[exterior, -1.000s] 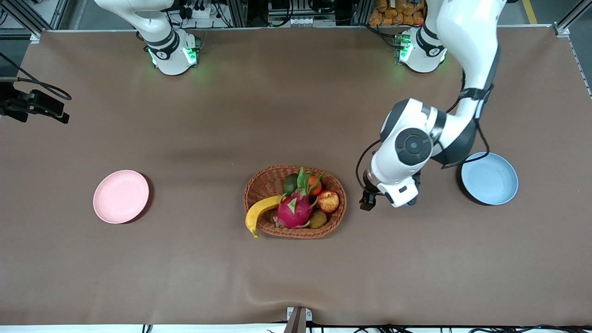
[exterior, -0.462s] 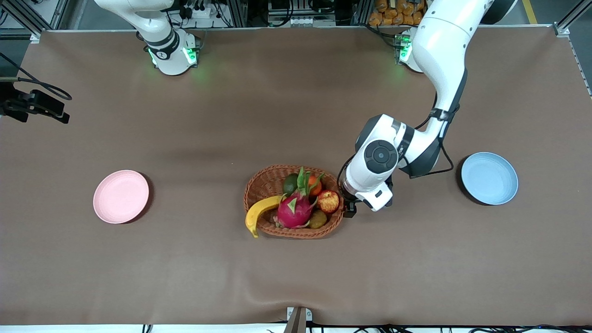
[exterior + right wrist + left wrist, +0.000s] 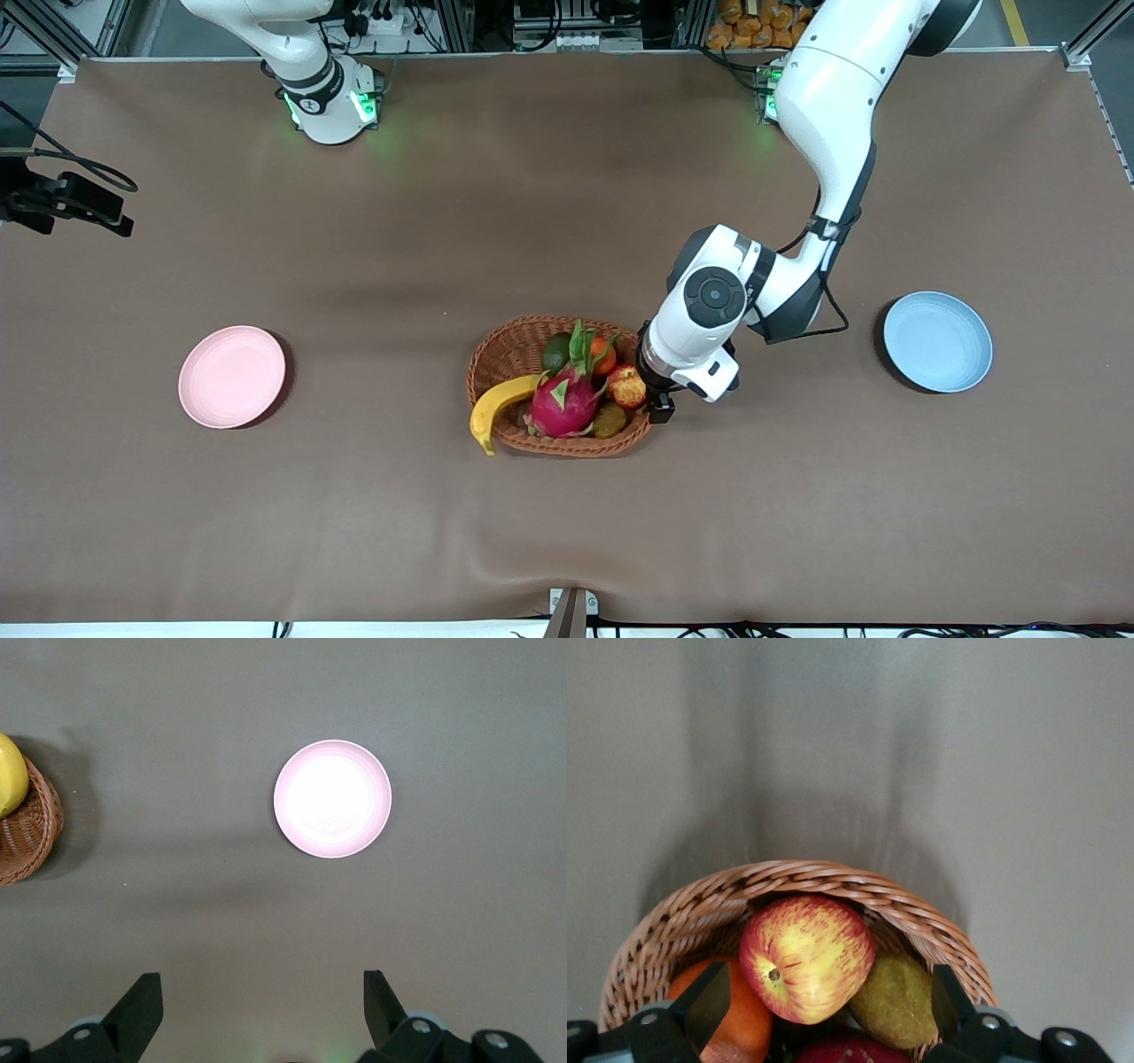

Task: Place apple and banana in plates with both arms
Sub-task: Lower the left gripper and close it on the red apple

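The apple (image 3: 626, 386) lies in the wicker basket (image 3: 496, 346), at the end toward the left arm. The banana (image 3: 496, 408) leans over the basket's rim at the end toward the right arm. My left gripper (image 3: 651, 394) hangs open just over the apple. In the left wrist view the apple (image 3: 806, 957) sits between the spread fingers (image 3: 709, 1003) of my left gripper (image 3: 824, 1005), untouched. My right gripper (image 3: 257, 1005) is open and empty, high over the table near the pink plate (image 3: 332, 798); it is at the left edge of the front view. The pink plate (image 3: 232, 376) and the blue plate (image 3: 937, 341) are empty.
The basket also holds a magenta dragon fruit (image 3: 564, 403), an orange (image 3: 604, 354), a green fruit (image 3: 555, 352) and a brownish fruit (image 3: 609, 421). My black right gripper (image 3: 62, 199) juts in at the right arm's end of the table.
My left arm has swung from beside the blue plate to the basket, and its gripper now hangs over the apple. The fruits and plates have not moved.
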You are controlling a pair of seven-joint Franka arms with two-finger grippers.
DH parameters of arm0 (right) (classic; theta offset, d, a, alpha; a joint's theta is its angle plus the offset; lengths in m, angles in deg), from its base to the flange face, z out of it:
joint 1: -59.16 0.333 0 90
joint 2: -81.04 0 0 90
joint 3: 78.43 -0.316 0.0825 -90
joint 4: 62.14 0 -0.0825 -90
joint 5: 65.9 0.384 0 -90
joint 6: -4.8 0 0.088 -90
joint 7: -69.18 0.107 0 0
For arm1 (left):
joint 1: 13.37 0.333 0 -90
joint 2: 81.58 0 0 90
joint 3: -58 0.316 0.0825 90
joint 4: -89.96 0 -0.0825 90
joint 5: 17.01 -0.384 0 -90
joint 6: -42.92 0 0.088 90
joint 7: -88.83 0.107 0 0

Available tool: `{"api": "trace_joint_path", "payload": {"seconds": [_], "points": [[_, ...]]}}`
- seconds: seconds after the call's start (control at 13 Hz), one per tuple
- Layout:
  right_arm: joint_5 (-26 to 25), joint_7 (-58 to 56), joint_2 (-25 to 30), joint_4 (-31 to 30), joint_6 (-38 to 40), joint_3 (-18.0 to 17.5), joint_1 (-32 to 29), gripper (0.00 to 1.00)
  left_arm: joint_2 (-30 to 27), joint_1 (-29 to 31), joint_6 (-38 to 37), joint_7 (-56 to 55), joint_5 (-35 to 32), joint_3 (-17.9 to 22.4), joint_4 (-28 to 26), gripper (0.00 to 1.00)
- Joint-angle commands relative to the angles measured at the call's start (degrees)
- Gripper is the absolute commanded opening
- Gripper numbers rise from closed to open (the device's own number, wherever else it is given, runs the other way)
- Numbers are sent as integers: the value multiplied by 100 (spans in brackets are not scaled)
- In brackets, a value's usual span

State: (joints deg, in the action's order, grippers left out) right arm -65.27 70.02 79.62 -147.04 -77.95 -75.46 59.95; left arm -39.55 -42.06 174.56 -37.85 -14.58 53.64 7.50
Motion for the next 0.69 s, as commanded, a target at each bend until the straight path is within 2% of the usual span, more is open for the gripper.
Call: {"api": "trace_joint_path", "payload": {"seconds": [0.0,0.62], "points": [[51,48,37,-9,22,10,26,100,165,-66,90,-217,187,31,160,100],[51,48,37,-9,14,10,26,100,455,-119,142,-261,372,31,256,100]]}}
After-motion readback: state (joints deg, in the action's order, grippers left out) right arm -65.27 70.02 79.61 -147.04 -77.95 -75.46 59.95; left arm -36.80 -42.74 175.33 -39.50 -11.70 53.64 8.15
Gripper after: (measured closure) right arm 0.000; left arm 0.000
